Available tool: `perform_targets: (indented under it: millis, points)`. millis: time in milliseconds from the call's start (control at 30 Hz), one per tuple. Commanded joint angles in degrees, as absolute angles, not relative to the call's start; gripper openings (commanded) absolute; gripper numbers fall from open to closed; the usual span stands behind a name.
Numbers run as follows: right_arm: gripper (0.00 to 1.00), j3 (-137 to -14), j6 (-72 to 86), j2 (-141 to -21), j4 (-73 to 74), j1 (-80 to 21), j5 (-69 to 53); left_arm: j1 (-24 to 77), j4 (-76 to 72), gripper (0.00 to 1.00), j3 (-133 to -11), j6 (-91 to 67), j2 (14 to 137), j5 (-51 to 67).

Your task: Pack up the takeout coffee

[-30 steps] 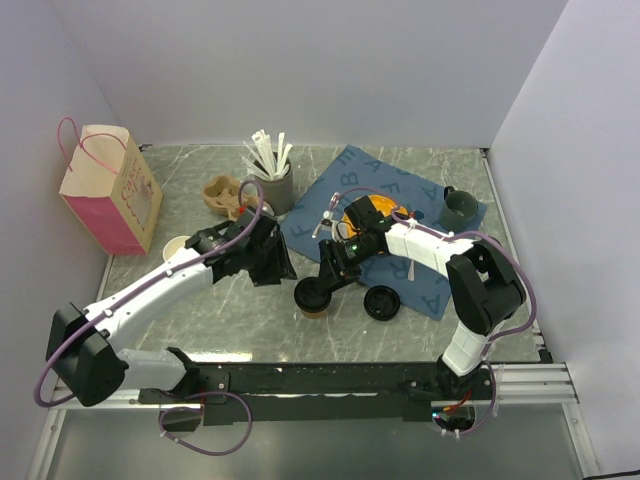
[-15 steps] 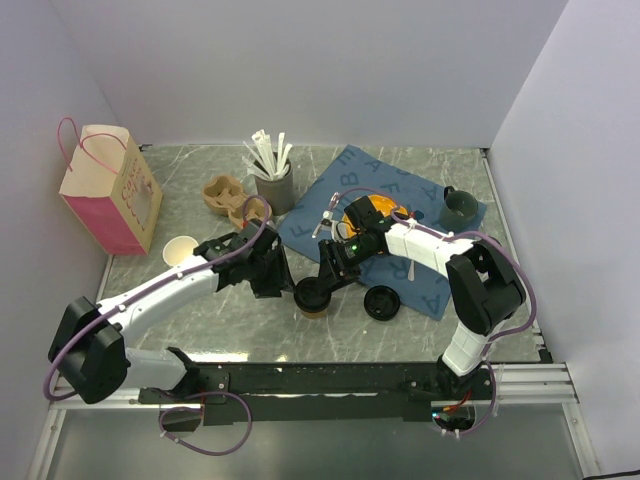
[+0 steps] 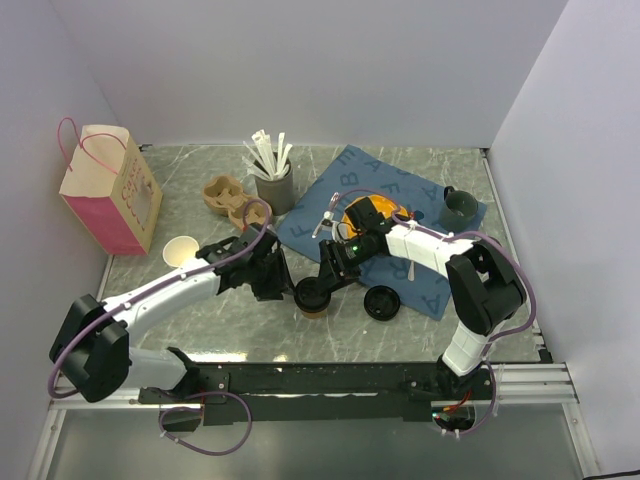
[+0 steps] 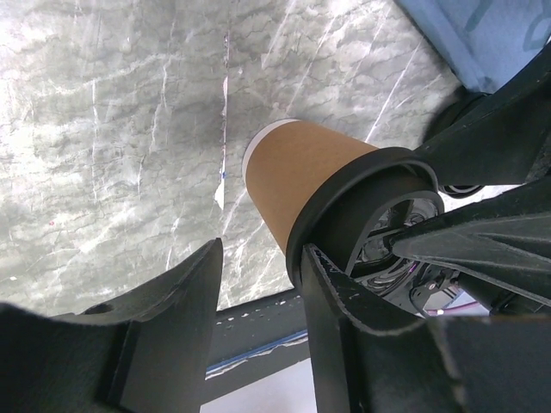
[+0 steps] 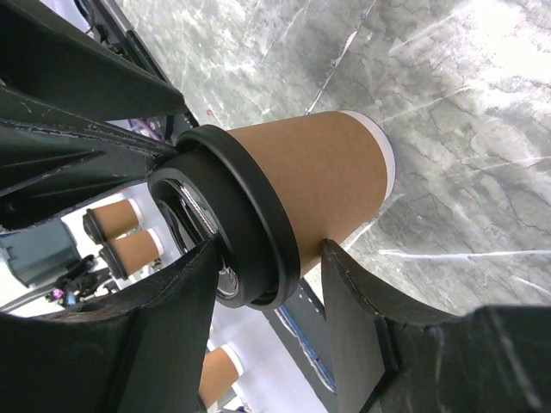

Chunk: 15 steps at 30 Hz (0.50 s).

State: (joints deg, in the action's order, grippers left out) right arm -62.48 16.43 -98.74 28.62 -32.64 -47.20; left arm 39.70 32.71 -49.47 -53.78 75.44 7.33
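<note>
A grey marble table is lying between plain white walls. Far to the left of the coffee (image 3: 313, 298) a bag (image 3: 105, 190) is standing. A lidless cup (image 3: 180, 250) is sitting nearer, also to its left.

The left gripper (image 3: 283, 282) is hovering just left of the coffee with its fingers spread and gripping nothing. In its wrist view the lid is lining up with one finger rather than with the gap.

The coffee is tilting near the middle of the table. Whether its base is touching the marble cannot be told. The right gripper (image 3: 319, 289) is reaching in from the right and clasping it, one finger on top of the lid and the other outside by its rim. A loose lid (image 3: 382, 302) is lying just right of the coffee.

This is looking like a handover toward the bag side. To do it well, the left gripper should be centring its gap on the wall below the lid. It should be closing gently so the paper is not buckling. The right fingers should be letting go only once that hold is firm and the cup is upright.
</note>
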Motion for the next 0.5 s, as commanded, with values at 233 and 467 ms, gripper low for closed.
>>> perform_targets:
  millis: [233,467]
  points:
    - [0.54,-61.3,14.4,-101.0,28.2,-33.4,-42.1,40.7,36.9,0.49,-44.2,-57.0,75.8,2.2]
    - [0.63,-68.2,15.2,-97.7,33.2,-33.3,-42.4,40.7,42.1,0.6,-55.6,-54.8,73.1,1.6]
